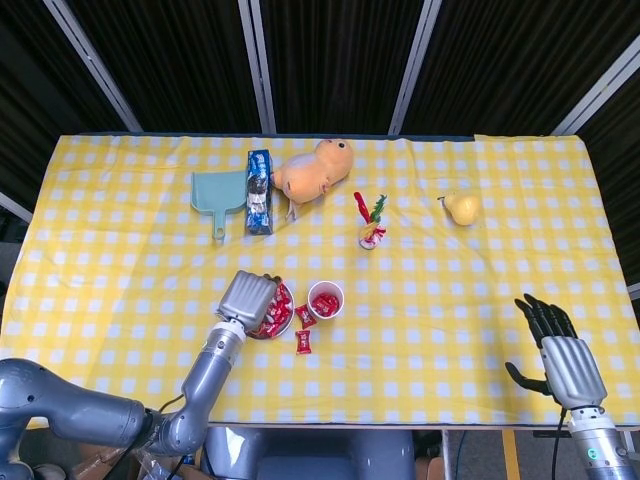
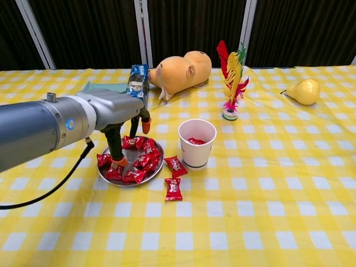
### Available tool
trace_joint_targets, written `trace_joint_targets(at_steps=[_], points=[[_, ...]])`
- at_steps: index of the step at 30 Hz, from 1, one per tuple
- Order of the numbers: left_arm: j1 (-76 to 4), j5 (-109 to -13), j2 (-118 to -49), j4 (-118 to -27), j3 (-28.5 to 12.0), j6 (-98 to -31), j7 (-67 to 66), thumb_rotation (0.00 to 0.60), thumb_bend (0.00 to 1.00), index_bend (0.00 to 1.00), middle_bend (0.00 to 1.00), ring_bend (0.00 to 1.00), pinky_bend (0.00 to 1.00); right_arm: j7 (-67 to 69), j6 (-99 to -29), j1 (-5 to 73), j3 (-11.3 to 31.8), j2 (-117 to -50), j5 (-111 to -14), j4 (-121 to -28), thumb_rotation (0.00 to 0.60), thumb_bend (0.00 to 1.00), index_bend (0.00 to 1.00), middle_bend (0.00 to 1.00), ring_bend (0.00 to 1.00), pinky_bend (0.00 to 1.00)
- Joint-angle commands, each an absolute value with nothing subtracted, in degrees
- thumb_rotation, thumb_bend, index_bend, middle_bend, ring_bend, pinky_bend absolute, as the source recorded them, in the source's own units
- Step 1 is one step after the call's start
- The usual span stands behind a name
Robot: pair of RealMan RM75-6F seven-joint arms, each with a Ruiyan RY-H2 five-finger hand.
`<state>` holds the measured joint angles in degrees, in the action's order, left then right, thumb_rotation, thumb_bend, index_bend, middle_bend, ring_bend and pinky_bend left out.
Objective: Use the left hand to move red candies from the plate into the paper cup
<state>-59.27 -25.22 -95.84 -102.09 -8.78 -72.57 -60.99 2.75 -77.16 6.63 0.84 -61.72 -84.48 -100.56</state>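
A white paper cup (image 2: 196,149) (image 1: 325,300) stands upright with red candies (image 2: 194,141) inside. To its left, a metal plate (image 2: 129,181) holds several red candies (image 2: 142,161). Two more red candies (image 2: 175,165) (image 2: 173,189) lie on the cloth between plate and cup. My left hand (image 2: 119,119) (image 1: 248,298) hangs over the plate's left side with its fingers apart and pointing down. One fingertip (image 2: 117,162) touches the candies, and nothing is held. My right hand (image 1: 560,352) rests with fingers spread at the near right edge, seen only in the head view.
Along the back stand a plush capybara (image 2: 181,69), a blue box (image 2: 137,80) and a teal dustpan (image 1: 218,195). A feather shuttlecock (image 2: 232,78) stands behind the cup, and a yellow pear (image 2: 303,90) lies far right. Yellow checked cloth covers the table.
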Motion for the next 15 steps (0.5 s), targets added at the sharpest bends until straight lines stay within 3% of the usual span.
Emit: trace_joint_targets(at_steps=[1,15], points=[[-58.48,-25.86,-96.71,-101.06,-7.78,-72.28,-59.89,0.600,0.19,0.29,0.36,0.84,0.93,2.81,-77.12,6.65,0.85,-61.70,-84.47,-100.54,0.600,0.34,0.00,0.00,0.00,0.00],[-57.73,-28.72,-100.65,-95.38,-6.84,-70.00,-57.35,0.600,0.19,0.31,0.36,0.84,0.93,2.98,-77.02,6.68,0.87,-61.63,-84.44,-100.58,0.600,0.34,0.00,0.00,0.00,0.00]])
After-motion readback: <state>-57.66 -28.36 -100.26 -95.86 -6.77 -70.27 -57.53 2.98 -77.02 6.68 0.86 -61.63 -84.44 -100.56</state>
